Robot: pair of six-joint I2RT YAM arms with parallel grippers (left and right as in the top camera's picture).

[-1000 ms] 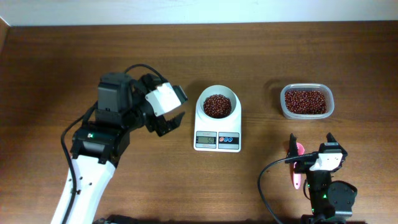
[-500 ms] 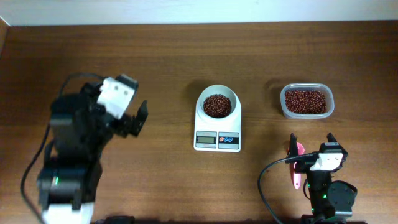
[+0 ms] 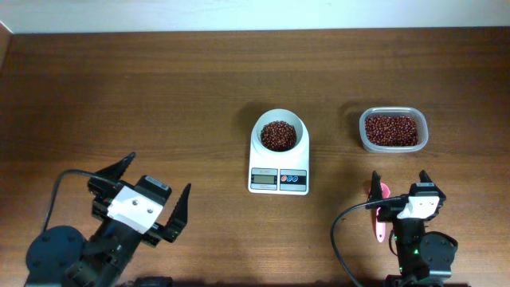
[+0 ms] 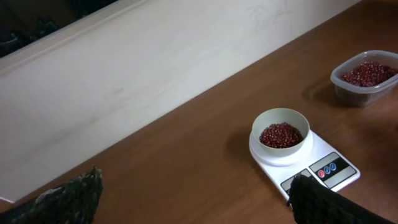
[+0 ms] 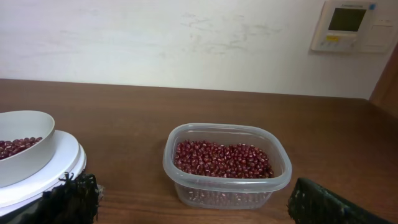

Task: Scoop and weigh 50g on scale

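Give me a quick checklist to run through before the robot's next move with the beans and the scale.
1. Left jaws and right jaws open, empty: ok.
2. Bowl upright on the scale: ok.
3. Display reading fifty grams: cannot tell, digits too small.
4. Pink scoop lying on the table by the right jaws: ok.
5. Container uncovered, beans inside: ok.

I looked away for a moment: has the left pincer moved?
Yes. The left pincer has swung left and back toward the robot's side, away from the scale, which stayed put.
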